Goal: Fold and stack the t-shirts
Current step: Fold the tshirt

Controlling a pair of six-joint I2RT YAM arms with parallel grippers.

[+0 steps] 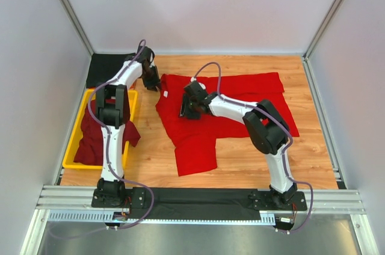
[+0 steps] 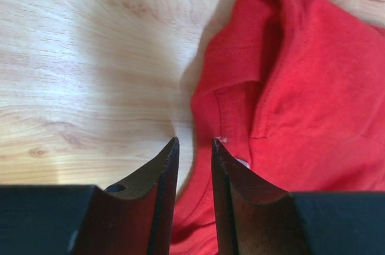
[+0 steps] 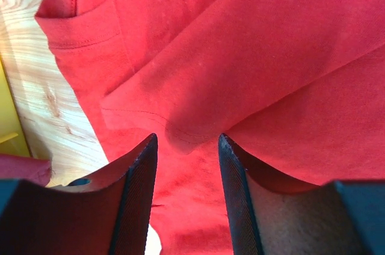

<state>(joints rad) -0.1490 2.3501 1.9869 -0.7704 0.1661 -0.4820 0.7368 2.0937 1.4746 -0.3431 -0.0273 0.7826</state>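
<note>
A bright red t-shirt [image 1: 198,141] lies spread on the wooden table, partly folded over itself. My left gripper [image 1: 157,86] is at the shirt's left edge by the collar. In the left wrist view it [image 2: 194,141] is open by a narrow gap, with the shirt's [image 2: 313,86] neck edge and a bit of white label [image 2: 242,162] just below the tips. My right gripper [image 1: 183,110] is low over the shirt's left part. It [image 3: 186,138] is open, with a folded hem corner of the shirt [image 3: 271,44] lying between the tips.
A yellow tray [image 1: 71,147] at the left holds a crumpled dark maroon t-shirt [image 1: 90,138]. A black t-shirt [image 1: 105,68] lies at the back left corner. White walls enclose the table on three sides. The tray's edge [image 3: 6,116] shows in the right wrist view.
</note>
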